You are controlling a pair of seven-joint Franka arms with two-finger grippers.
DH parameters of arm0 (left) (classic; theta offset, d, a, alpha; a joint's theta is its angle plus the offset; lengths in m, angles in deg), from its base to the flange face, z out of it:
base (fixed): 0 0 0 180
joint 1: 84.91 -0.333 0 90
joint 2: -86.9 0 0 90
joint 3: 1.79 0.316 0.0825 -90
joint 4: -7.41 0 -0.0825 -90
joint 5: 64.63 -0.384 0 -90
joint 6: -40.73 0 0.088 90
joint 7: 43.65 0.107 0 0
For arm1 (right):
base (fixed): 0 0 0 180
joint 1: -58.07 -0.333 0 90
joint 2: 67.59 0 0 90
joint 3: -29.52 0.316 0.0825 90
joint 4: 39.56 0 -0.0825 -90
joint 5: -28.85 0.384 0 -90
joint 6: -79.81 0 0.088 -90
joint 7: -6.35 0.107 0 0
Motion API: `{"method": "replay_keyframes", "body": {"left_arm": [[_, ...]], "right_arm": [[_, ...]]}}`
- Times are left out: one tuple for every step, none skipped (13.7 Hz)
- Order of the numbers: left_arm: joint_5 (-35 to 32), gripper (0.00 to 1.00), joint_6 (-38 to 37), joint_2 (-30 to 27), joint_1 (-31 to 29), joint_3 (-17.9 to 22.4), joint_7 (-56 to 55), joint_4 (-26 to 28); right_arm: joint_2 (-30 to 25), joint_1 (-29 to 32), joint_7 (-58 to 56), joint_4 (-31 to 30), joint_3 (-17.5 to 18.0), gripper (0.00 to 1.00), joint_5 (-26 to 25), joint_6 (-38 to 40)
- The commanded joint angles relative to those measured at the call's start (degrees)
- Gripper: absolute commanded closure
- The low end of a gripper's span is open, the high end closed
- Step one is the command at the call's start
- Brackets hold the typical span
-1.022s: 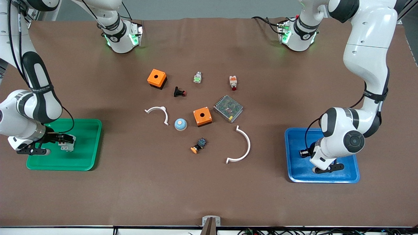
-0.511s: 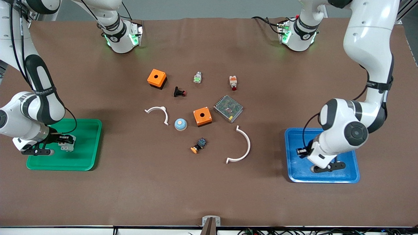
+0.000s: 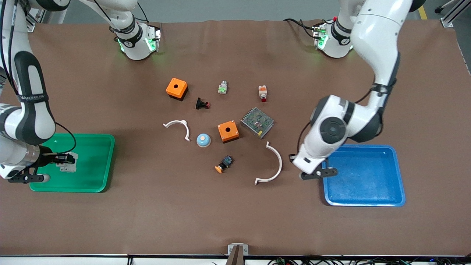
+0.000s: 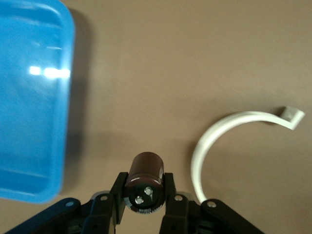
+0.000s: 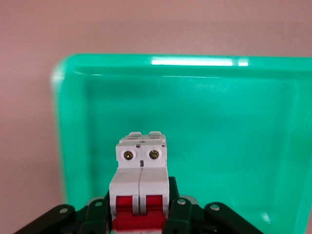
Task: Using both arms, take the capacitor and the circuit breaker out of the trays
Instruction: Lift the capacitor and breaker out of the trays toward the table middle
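The right tool [image 3: 55, 160] hangs over the green tray [image 3: 97, 162] at the right arm's end of the desk [image 3: 235, 221], clenched on the breaker [image 3: 68, 163]. In the right wrist view the breaker [image 5: 141, 187] is a white-grey block made of two joined halves, each with a brass screw set in a round hole near the top and a red lever lower on its face; the black fingers [image 5: 178, 214] press against its two sides, and the green tray [image 5: 234, 146] fills the background under it.

In the middle of the desk lie an orange box [image 3: 176, 88] with a hole in its top, a black stemmed button [image 3: 202, 104], a small white arc [image 3: 179, 127], a pale blue dome [image 3: 203, 140], a second orange box [image 3: 227, 131], a black-blue switch [image 3: 224, 163] with an orange cap, a metal mesh-covered unit [image 3: 257, 122], and a larger white arc [image 3: 272, 163].

The left tool [image 3: 312, 173] is over bare desk between the larger white arc and the blue tray [image 3: 368, 198], just beside the tray's edge. The left wrist view shows it gripping the capacitor [image 4: 145, 183]: a short dark brown-black cylinder with a glossy side, its end face carrying two small pale terminals, held between the black fingers [image 4: 169, 192]. The blue tray [image 4: 29, 122] and the white arc [image 4: 219, 146] lie on either side below it.
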Motion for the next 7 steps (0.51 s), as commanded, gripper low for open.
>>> {"method": "replay_keyframes", "body": {"left_arm": [[-1.48,1.0,0.22,2.16,4.75,0.3,-7.63,-2.65],[-1.39,1.0,0.39,2.78,6.68,0.3,-10.09,-2.92],[-1.3,1.0,1.0,3.65,7.83,0.3,-11.85,-3.18],[-1.21,1.0,2.05,4.27,9.15,0.3,-13.61,-3.36],[-1.13,0.99,3.46,5.06,10.38,0.21,-15.2,-3.36],[-1.12,0.99,4.51,5.59,11.7,0.21,-16.26,-3.36],[-1.12,0.99,5.31,6.47,12.84,0.21,-17.31,-3.36]], "right_arm": [[-5.07,-5.84,8.27,-2.77,-0.14,0.98,0.12,2.79],[-6.12,-8.21,12.22,-4.43,-0.05,0.98,0.29,1.83],[-6.74,-11.01,16.0,-5.76,-0.05,0.98,0.38,0.69],[-7.01,-13.65,19.96,-7.08,-0.14,0.98,1.34,-1.41],[-7.45,-16.29,23.91,-9.0,-0.14,0.98,2.04,-4.21],[-7.37,-19.1,27.78,-11.02,-0.22,0.98,2.05,-7.98],[-7.37,-21.3,30.52,-12.61,-0.23,0.98,2.05,-11.24]]}}
